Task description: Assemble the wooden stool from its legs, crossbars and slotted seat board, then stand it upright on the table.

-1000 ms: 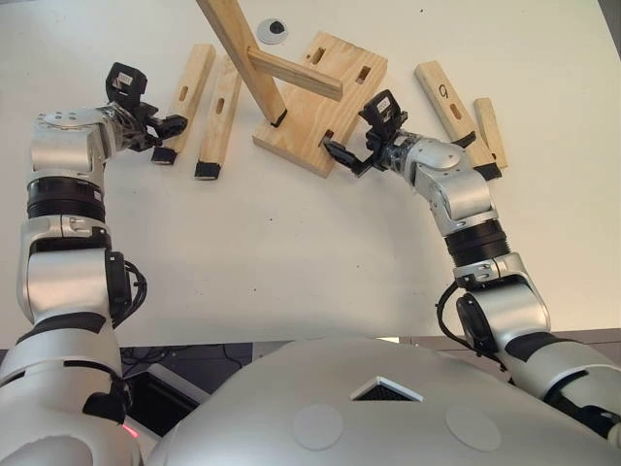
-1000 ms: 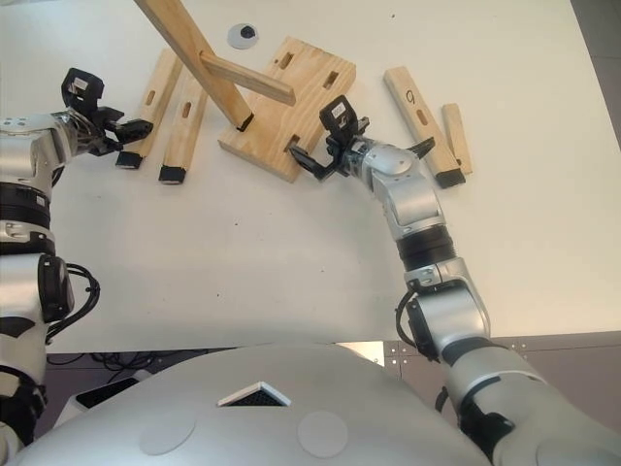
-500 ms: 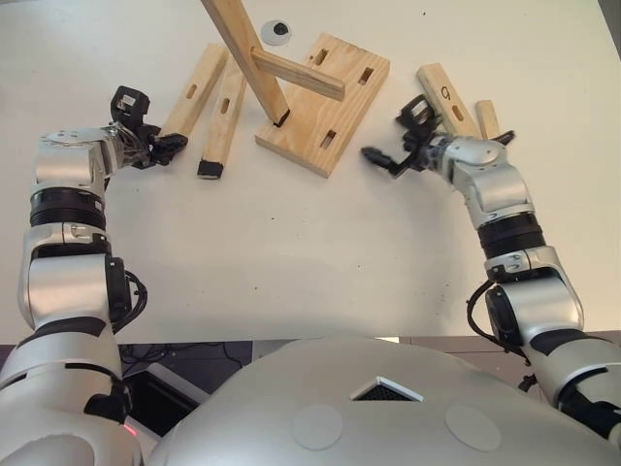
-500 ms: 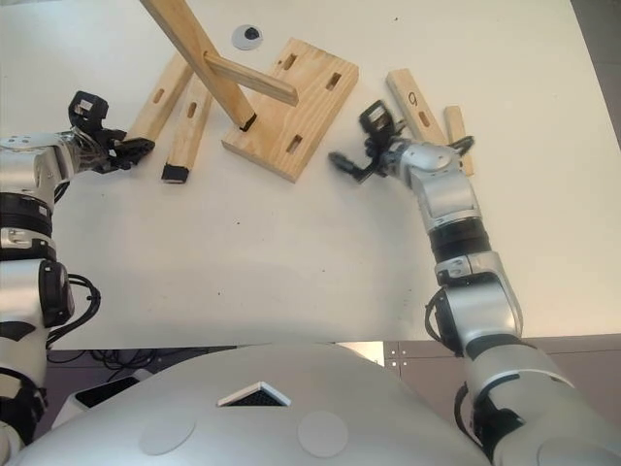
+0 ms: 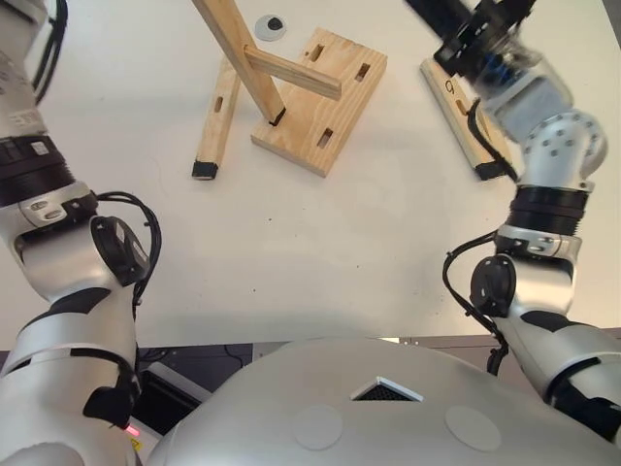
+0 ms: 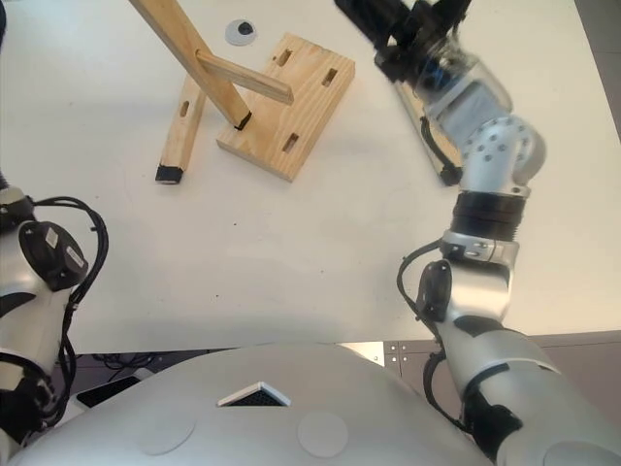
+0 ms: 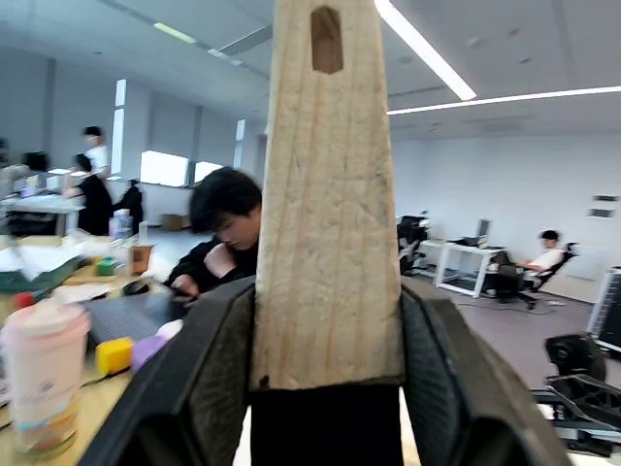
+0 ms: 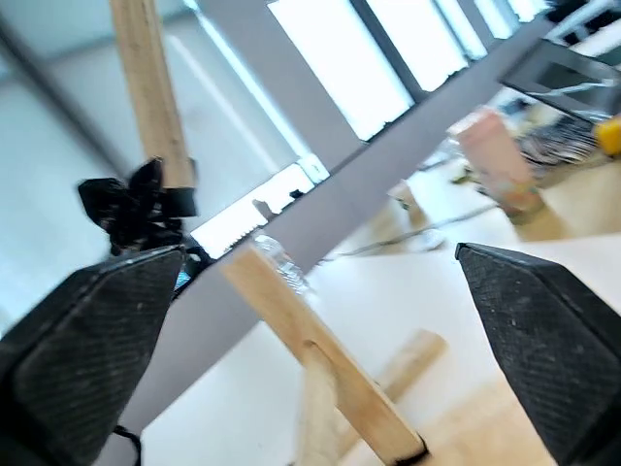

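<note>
A pale-wood slotted seat board (image 5: 330, 107) lies flat on the white counter (image 5: 291, 243) in the upper middle of the head view. Its grain is plain and rectangular slots are cut through it. One square-section upright leg (image 5: 236, 44) is planted in a slot near the board's left edge and leans toward the upper left. A crossbar (image 5: 291, 74) juts from its side, out over the board.

A loose leg (image 5: 214, 121) with a slot and a black foot cap rests on the counter just left of the board. Another slotted leg (image 5: 456, 107), also black-capped, lies at the upper right, partly behind the right arm. A small round disc (image 5: 273, 26) with a dark centre sits near the top edge.

The left tool (image 7: 328, 388) is raised off the counter and pinches a third, held leg (image 7: 328, 194). Its dark fingers (image 7: 218, 379) press both flat sides of the rough-sawn timber below a small dark slot.

The right tool (image 8: 320, 257) is lifted at the upper right of the head view. Its textured black fingers (image 8: 87, 359) are spread wide and grip nothing.
</note>
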### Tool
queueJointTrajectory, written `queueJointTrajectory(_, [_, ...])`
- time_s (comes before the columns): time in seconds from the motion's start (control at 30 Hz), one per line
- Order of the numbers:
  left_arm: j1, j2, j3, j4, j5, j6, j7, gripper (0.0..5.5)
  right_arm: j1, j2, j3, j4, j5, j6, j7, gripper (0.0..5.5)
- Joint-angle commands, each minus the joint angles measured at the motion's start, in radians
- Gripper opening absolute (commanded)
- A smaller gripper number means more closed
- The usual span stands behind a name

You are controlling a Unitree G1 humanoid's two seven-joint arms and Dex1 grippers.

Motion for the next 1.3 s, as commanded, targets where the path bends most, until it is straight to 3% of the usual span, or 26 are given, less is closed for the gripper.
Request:
queueJointTrajectory(0.03, [-0.061,0.03,-0.1,-0.184,-0.094,0.214,0.041,1.99,-0.117,-0.069,-0.038,-0.095,0.148,0.09,0.047,5.4])
queueJointTrajectory(0.17, [0.004,-0.001,-0.209,-0.363,-0.202,0.344,0.021,1.99,-0.192,-0.129,-0.023,-0.11,0.194,0.12,0.098,5.4])
queueJointTrajectory(0.33, [0.119,0.007,-0.308,-0.475,-0.213,0.347,-0.03,1.99,-0.228,-0.162,-0.032,-0.061,0.223,0.142,0.126,5.4])
queueJointTrajectory(0.63, [0.201,0.048,-0.307,-0.442,-0.189,0.295,-0.097,1.99,-0.223,-0.293,-0.057,0.036,0.246,0.19,0.292,5.4])
queueJointTrajectory(1.13, [0.206,0.055,-0.297,-0.427,-0.184,0.284,-0.123,1.99,-0.185,-0.338,0.019,0.051,0.208,0.267,0.407,2.65])
queueJointTrajectory(1.3, [0.211,0.053,-0.294,-0.416,-0.17,0.267,-0.122,1.99,-0.158,-0.334,0.06,-0.003,0.147,0.229,0.4,2.13])
